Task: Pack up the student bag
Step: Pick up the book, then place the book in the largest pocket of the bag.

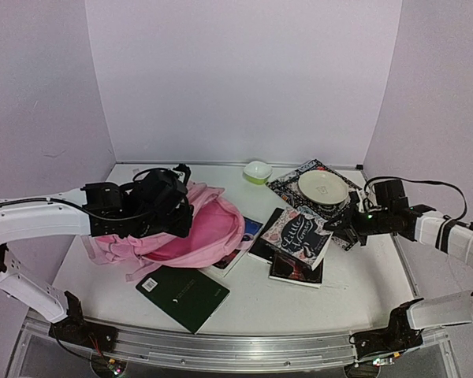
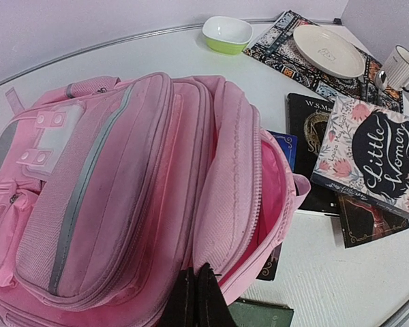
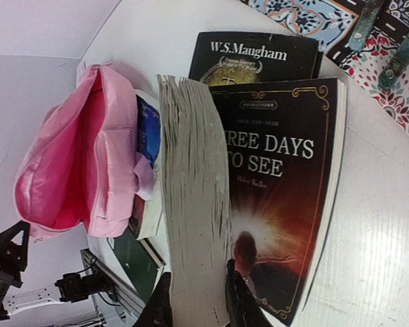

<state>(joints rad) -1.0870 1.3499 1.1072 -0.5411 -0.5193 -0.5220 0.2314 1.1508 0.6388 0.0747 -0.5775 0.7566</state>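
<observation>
three plain walls box in the scene: a back wall (image 1: 244,79), a left wall (image 1: 39,94) and a right wall (image 1: 445,79). all are pale with a faint lilac cast, bare and matte, and meet at two straight vertical corners. the table (image 1: 339,303) is white and smooth, with a thin metal strip (image 2: 123,41) along its far edge, at the foot of the walls. a brushed aluminium rail (image 1: 236,346) runs along its near edge. the light is soft and even, leaving only faint shadows on the table.
</observation>
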